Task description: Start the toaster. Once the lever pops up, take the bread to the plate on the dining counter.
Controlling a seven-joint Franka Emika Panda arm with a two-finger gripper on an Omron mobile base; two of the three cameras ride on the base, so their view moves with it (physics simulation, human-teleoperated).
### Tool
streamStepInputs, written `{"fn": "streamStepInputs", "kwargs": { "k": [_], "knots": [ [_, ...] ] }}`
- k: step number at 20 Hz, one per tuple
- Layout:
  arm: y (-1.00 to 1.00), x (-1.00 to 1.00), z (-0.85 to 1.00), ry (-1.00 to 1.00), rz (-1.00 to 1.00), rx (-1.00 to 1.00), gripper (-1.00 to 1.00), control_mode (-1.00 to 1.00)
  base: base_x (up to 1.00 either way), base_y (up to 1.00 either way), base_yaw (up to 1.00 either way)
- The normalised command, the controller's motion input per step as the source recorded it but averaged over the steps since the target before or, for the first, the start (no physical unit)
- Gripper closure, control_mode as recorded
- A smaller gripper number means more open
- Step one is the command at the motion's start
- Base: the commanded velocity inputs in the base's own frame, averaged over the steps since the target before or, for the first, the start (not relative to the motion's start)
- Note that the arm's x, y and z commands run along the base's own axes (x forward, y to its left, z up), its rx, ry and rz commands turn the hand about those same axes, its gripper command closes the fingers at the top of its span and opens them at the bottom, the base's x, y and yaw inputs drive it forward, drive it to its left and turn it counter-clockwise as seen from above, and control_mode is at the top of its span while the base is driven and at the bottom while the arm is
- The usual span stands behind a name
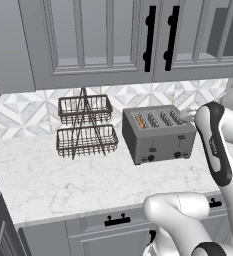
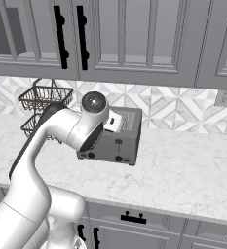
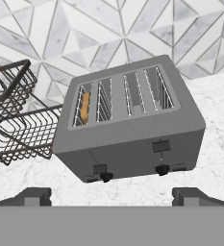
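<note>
Toaster point(image 2: 116, 143) partly hidden by arm in right base view; bread point(image 3: 85, 107) mostly sunk in its leftmost slot, only golden edge visible; toaster on counter point(image 1: 63, 175) beside wire rack point(image 1: 85, 125); end effector point(image 3: 111, 196) wide open, holding nothing.

A rendered home kitchen: grey panelled wall cabinets point(image 1: 98, 40) with dark bar handles point(image 1: 150, 39) hang above a white marble-patterned bench point(image 1: 63, 175), backed by a wall of grey-and-white geometric tile point(image 2: 173, 104). A grey four-slot toaster point(image 1: 158, 134) stands on the bench beside a two-tier wire basket rack point(image 1: 85, 125), with a slice of bread point(image 3: 85, 107) in one slot. Drawer fronts point(image 2: 134, 221) with dark pulls run beneath, and a wall outlet point(image 2: 223, 97) sits in the tile.
</note>
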Motion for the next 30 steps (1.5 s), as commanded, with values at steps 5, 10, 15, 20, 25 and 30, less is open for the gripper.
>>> {"fn": "streamStepInputs", "kwargs": {
  "k": [5,10,15,20,25,30],
  "knots": [
    [0.00,0.00,0.00,0.00,0.00,0.00,-1.00,-1.00,0.00,0.00,0.00],
    [0.00,0.00,0.00,0.00,0.00,0.00,-1.00,-1.00,0.00,0.00,0.00],
    [0.00,0.00,0.00,0.00,0.00,0.00,-1.00,-1.00,0.00,0.00,0.00],
    [0.00,0.00,0.00,0.00,0.00,0.00,-1.00,-1.00,0.00,0.00,0.00],
    [0.00,0.00,0.00,0.00,0.00,0.00,-1.00,-1.00,0.00,0.00,0.00],
    [0.00,0.00,0.00,0.00,0.00,0.00,-1.00,-1.00,0.00,0.00,0.00]
  ]
}}
